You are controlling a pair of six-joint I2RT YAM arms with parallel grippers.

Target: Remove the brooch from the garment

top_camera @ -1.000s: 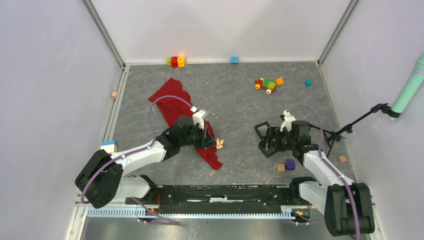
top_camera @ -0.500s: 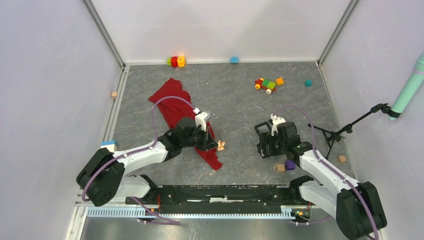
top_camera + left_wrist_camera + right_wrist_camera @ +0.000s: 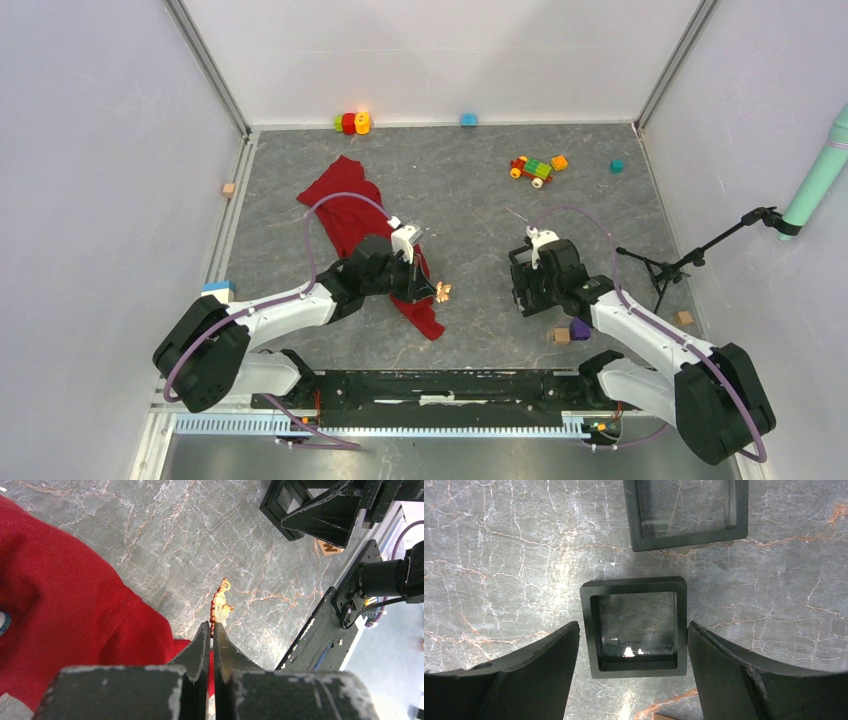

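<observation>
We can read no word, number or brand name in these views. Only one mark comes close. In the left wrist view, a tan block (image 3: 330,547) carries a dark sign on its upper face. The sign is half hidden and too small, so we cannot tell which letter or figure it is.
</observation>
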